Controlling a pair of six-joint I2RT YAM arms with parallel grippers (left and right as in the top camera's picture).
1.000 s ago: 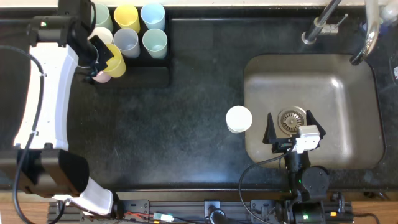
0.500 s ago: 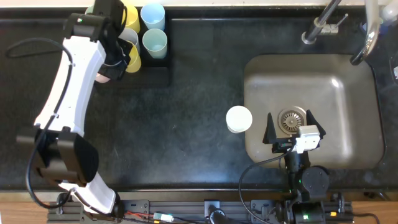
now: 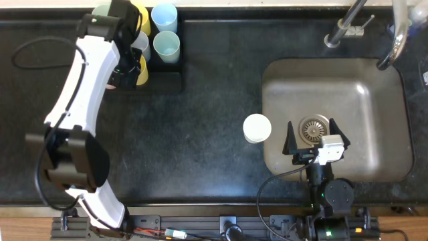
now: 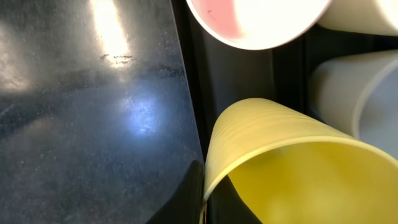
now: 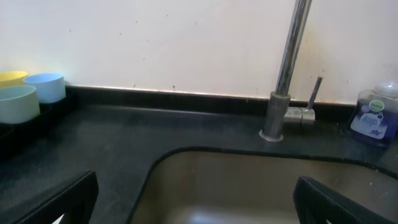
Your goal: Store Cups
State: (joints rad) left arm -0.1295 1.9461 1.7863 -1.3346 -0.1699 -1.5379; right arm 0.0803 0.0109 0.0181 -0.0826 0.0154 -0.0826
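1. Grip: left hand (image 3: 126, 67) clamped on yellow cup (image 4: 286, 168) rim, cup over black tray (image 3: 167, 82), beside pink cup (image 4: 255, 18).
2. Right hand (image 3: 314, 138) wide open, holding nothing, over sink (image 3: 374, 87).
3. White cup (image 3: 257, 127) on bench (image 3: 200, 154), just beside sink edge.

The black speckled countertop (image 5: 118, 134) meets a white wall (image 5: 155, 43) along its back edge. A steel sink basin (image 5: 249, 186) is recessed in it. Behind the basin stands a chrome faucet pipe (image 5: 289, 68); a blue soap bottle (image 5: 376, 115) stands beside it. A yellow plastic cup (image 5: 11, 78), a blue plastic cup (image 5: 46, 87) and a pale green plastic cup (image 5: 17, 102) stand grouped near the back edge. The right gripper (image 5: 199, 208) has its black fingers (image 5: 65, 199) spread wide.
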